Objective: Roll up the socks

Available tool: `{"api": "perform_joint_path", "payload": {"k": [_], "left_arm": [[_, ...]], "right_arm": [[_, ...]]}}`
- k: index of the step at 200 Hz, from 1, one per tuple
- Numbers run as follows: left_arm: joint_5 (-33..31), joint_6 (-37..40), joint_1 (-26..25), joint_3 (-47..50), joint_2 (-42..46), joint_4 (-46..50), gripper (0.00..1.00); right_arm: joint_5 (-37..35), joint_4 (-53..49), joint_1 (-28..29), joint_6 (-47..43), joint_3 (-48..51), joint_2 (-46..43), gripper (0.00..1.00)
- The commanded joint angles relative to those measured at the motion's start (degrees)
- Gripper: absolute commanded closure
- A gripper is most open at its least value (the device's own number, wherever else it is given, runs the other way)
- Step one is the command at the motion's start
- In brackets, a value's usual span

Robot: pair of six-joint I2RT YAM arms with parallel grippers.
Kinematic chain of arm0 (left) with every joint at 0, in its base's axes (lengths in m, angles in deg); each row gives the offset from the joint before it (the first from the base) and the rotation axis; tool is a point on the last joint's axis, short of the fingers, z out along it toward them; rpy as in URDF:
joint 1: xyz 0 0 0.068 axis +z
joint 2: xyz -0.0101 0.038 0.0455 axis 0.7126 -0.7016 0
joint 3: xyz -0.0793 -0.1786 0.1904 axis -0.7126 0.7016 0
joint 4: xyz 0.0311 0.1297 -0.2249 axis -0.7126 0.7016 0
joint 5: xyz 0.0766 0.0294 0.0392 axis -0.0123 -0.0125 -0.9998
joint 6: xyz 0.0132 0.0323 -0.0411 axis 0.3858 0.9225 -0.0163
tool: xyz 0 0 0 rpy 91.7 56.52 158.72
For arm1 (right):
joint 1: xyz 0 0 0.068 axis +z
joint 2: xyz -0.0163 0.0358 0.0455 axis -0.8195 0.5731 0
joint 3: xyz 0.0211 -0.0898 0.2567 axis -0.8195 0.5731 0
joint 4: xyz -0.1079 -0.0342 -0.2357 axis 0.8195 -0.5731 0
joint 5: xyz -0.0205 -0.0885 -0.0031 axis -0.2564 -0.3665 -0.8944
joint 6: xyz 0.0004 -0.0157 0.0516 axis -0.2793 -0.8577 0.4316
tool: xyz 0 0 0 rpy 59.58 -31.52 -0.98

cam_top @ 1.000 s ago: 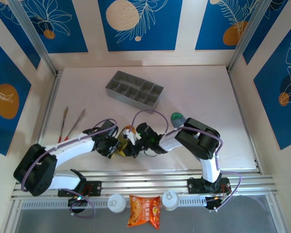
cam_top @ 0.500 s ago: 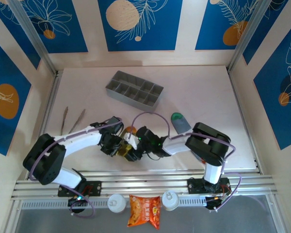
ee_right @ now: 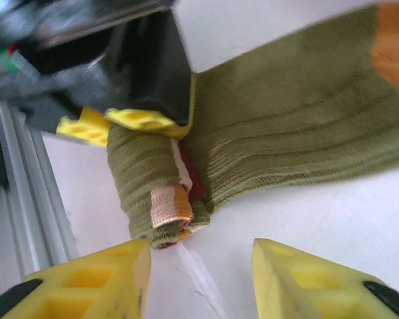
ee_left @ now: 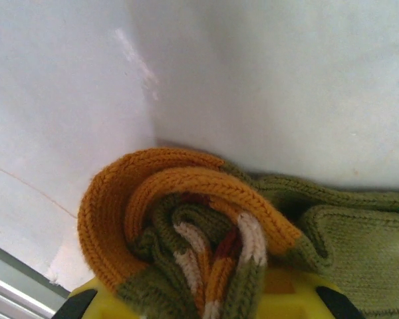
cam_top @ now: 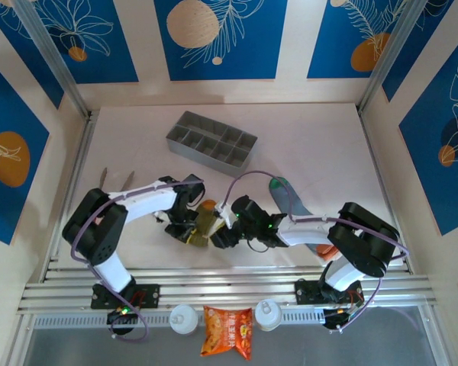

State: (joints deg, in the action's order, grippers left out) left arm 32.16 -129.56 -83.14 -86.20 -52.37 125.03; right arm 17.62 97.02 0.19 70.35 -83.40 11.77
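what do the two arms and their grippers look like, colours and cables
Both the left arm and right arm have white links with bulky black joints and a thin purple cable looping alongside. The right gripper has yellow plastic fingers with black patches; the left gripper matches.

Top external: high over the near edge, looking down on the whole white bench.
Left wrist: tight on the rolled olive-brown knitted sock.
Right wrist: low, close, same roll.

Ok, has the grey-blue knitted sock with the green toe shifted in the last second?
No. The grey-blue knitted sock has its green toe at the same spot below the right corner of the grey divided tray.
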Motion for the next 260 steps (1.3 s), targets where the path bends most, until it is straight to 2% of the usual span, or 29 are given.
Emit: {"api": "perform_joint_path", "payload": {"k": [1,26,44,53,101,126,156,190,224,260], "left_arm": [[-0.99,-2.36,-1.53,3.27,-8.22,6.78,1.00],[-0.98,-1.81,-1.54,1.80,-9.71,7.20,1.00],[-1.12,-1.80,-1.59,1.40,-10.09,7.10,1.00],[-1.25,-1.72,-1.58,1.06,-10.35,7.17,1.00],[-1.51,-1.31,-1.53,0.66,-10.90,7.22,1.00],[-1.51,-1.17,-1.57,0.68,-10.77,7.04,1.00],[-1.60,-0.77,-1.64,0.48,-10.86,6.76,1.00],[-1.60,-0.74,-1.83,0.25,-10.99,6.60,1.00],[-1.17,-0.65,-2.18,0.09,-11.23,6.25,1.00],[-1.12,-0.53,-2.26,0.22,-11.08,5.50,1.00]], "right_arm": [[1.57,-5.21,0.70,24.00,-2.28,-0.31,0.60],[3.12,-10.89,2.39,39.29,-4.73,0.75,0.60],[1.89,-10.58,4.88,45.23,-5.72,0.60,0.51],[1.72,-11.44,5.41,47.50,-6.78,1.10,0.50],[3.14,-8.58,5.10,51.81,-10.40,6.24,0.51],[3.11,-13.30,4.72,51.25,-13.83,8.44,0.52],[2.53,-13.70,4.04,52.37,-14.54,9.90,0.52],[1.08,-17.88,2.92,53.84,-16.00,11.75,0.60],[1.59,-13.39,1.48,57.97,-14.88,14.47,0.69],[0.51,-15.91,0.98,61.71,-15.42,15.57,0.81]]}}
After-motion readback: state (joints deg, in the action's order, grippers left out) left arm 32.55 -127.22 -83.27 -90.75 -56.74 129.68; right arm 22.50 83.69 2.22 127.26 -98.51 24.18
